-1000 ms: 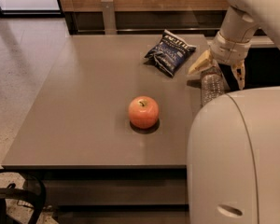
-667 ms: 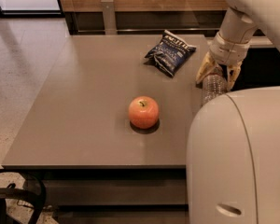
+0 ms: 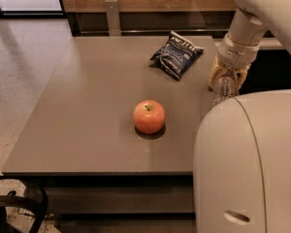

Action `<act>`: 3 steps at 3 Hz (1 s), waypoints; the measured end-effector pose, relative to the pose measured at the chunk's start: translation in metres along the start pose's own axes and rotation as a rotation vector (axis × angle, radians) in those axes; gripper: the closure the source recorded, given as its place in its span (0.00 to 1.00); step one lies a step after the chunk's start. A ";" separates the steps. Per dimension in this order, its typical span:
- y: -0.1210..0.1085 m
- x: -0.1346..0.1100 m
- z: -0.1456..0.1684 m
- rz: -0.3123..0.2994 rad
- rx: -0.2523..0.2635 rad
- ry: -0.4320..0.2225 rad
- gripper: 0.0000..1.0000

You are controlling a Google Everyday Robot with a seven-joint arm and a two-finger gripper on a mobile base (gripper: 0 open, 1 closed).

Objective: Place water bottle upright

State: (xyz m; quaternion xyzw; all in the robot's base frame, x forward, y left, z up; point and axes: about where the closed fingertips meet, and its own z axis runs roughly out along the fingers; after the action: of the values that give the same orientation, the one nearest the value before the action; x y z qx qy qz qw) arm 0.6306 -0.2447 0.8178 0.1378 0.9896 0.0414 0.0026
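The water bottle is a small clear ribbed plastic bottle at the right side of the table. It lies on its side at my gripper. My gripper comes down from the upper right and its yellowish fingers are shut around the bottle's top. The bottle's lower part is hidden behind my white body. Its cap and label do not show.
A red apple sits at the table's middle. A dark blue chip bag lies at the back, left of my gripper. A wooden wall and a metal post stand behind the table. Tiled floor lies to the left.
My gripper has closed its fingers around the bottle's top; earlier one finger stuck out to the left. The bottle still lies on its side. The apple and bag have not moved.
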 end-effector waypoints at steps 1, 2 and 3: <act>0.000 0.000 -0.001 0.000 0.000 0.000 1.00; 0.000 -0.002 -0.001 0.002 -0.001 -0.006 1.00; 0.000 -0.003 -0.002 0.004 -0.002 -0.012 1.00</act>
State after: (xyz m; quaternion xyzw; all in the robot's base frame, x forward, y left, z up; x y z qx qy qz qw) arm 0.6333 -0.2456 0.8197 0.1399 0.9892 0.0417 0.0087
